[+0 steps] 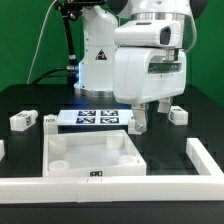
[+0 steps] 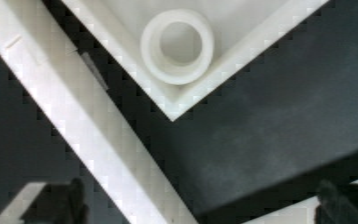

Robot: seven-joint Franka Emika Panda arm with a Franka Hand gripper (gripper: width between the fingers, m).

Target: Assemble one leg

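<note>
One leg (image 1: 22,120), a small white block with marker tags, lies on the black table at the exterior view's left. A second leg (image 1: 178,113) lies at the exterior view's right, just beyond my gripper. My gripper (image 1: 146,122) hangs low to the right of the large white tray (image 1: 128,158). In the wrist view my gripper (image 2: 197,205) is open and holds nothing, its dark fingertips (image 2: 51,205) wide apart. Below them are the tray's corner (image 2: 220,80), its round socket (image 2: 176,45), and a long white strip (image 2: 69,110). No leg shows in the wrist view.
The marker board (image 1: 95,117) lies behind the tray. A low white wall (image 1: 110,181) runs along the front and up the right side (image 1: 205,160). A small white piece (image 1: 2,150) shows at the left edge.
</note>
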